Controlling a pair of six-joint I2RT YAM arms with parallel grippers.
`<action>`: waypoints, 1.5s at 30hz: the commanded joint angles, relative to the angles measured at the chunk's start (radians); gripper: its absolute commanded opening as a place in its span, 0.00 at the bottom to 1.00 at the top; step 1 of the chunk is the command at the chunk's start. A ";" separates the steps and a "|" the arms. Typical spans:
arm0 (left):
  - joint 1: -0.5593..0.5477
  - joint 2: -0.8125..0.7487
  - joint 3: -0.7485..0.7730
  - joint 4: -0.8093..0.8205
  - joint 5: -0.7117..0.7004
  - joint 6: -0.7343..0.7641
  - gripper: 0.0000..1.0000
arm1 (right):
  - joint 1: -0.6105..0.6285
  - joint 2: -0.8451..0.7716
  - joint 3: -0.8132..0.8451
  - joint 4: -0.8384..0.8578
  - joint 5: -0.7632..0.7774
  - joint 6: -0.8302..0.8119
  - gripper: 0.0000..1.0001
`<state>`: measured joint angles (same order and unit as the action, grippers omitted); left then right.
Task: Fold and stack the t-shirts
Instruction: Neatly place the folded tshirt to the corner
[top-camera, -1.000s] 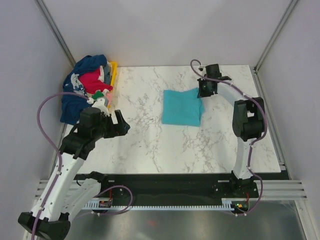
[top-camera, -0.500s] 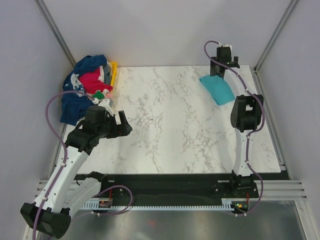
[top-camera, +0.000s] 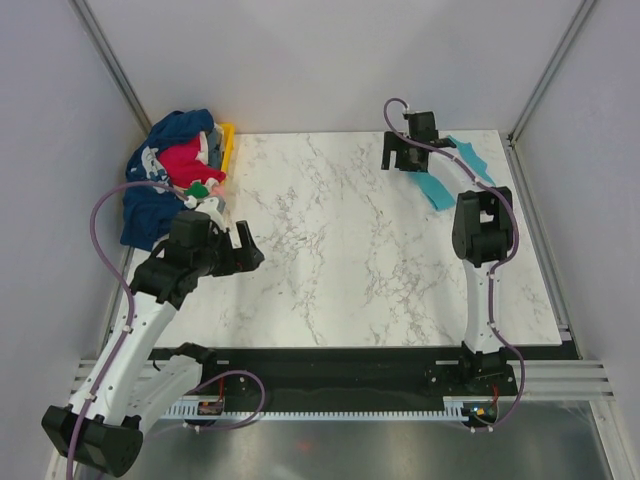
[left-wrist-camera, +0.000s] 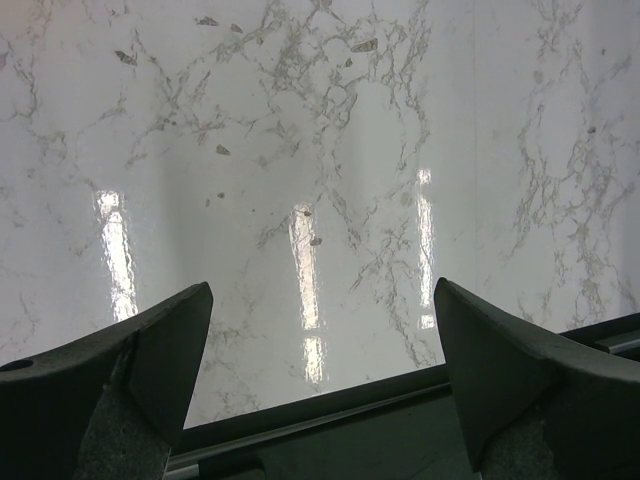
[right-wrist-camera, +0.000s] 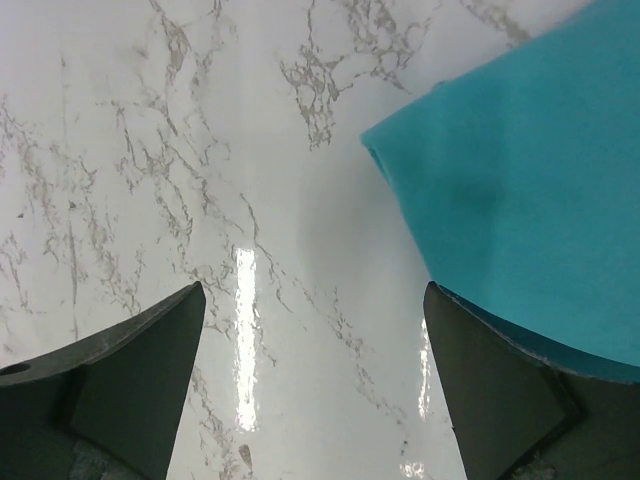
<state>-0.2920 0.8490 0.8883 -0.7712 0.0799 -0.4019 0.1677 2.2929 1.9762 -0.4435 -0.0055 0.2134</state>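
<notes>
Left hand (top-camera: 248, 248) sits at near left, high over the bench (top-camera: 330, 260), pointing right toward the middle. Its wrist view shows the left hand (left-wrist-camera: 322, 290) spread wide, with only bare marble between the fingers and nothing held

Just behind it, at the left edge, is the heap of unfolded t-shirts: navy t-shirt (top-camera: 148, 212) with white print spilling over the bench edge, red t-shirt (top-camera: 186, 160) on top, a greyish one (top-camera: 209, 146) tucked in behind. The heap lies on and against the yellow tray (top-camera: 228, 142), mostly covering it

Right arm is stretched out to the far right corner. Right hand (top-camera: 398, 163) hangs there, spread wide and empty. From the wrist, the right hand (right-wrist-camera: 313, 290) shows marble in the gap

Teal t-shirt (top-camera: 437, 187) lies folded on the bench at far right, partly hidden under the right arm in the top view. In the wrist view the teal t-shirt (right-wrist-camera: 520, 190) fills the right side, its folded corner just right of the gap; the right finger sits over its edge, can't tell if it touches
</notes>
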 joint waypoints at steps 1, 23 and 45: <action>0.007 -0.007 0.001 0.029 -0.002 0.035 1.00 | -0.004 0.079 0.030 0.028 -0.059 -0.003 0.98; 0.042 0.013 0.000 0.035 0.026 0.040 0.99 | -0.163 0.356 0.364 -0.046 0.015 -0.054 0.98; 0.090 0.005 -0.003 0.041 0.044 0.046 0.99 | -0.064 -0.114 0.005 0.205 -0.215 0.066 0.98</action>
<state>-0.2123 0.8631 0.8883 -0.7670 0.1112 -0.4011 0.0322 2.3703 2.0743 -0.3405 -0.1406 0.2054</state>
